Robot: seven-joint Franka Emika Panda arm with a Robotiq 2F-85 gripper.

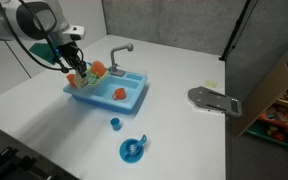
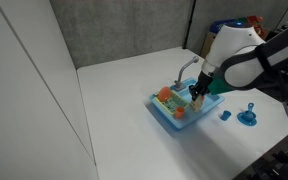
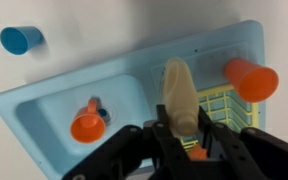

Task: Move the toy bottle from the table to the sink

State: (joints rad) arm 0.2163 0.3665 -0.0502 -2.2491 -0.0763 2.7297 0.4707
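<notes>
My gripper (image 3: pixel 179 128) is shut on the toy bottle (image 3: pixel 177 88), a pale cream stubby toy that sticks out past the fingers. In the wrist view it hangs over the light-blue sink (image 3: pixel 44 105), near the divider between the two basins and beside the yellow rack. In both exterior views the gripper (image 1: pixel 74 68) (image 2: pixel 197 92) is low over one end of the sink (image 1: pixel 134 100) (image 2: pixel 169 118), next to the grey faucet (image 1: pixel 122 50) (image 2: pixel 187 68). The bottle is small but visible in the exterior views.
Orange toys lie in the sink (image 3: pixel 87 122) (image 3: pixel 252 78). A small blue cup (image 1: pixel 115 124) (image 2: pixel 224 114) (image 3: pixel 22 38) and a round blue dish (image 1: pixel 133 150) (image 2: pixel 248 117) stand on the white table beside the sink. A grey flat object (image 1: pixel 214 100) lies near a cardboard box (image 1: pixel 274 85).
</notes>
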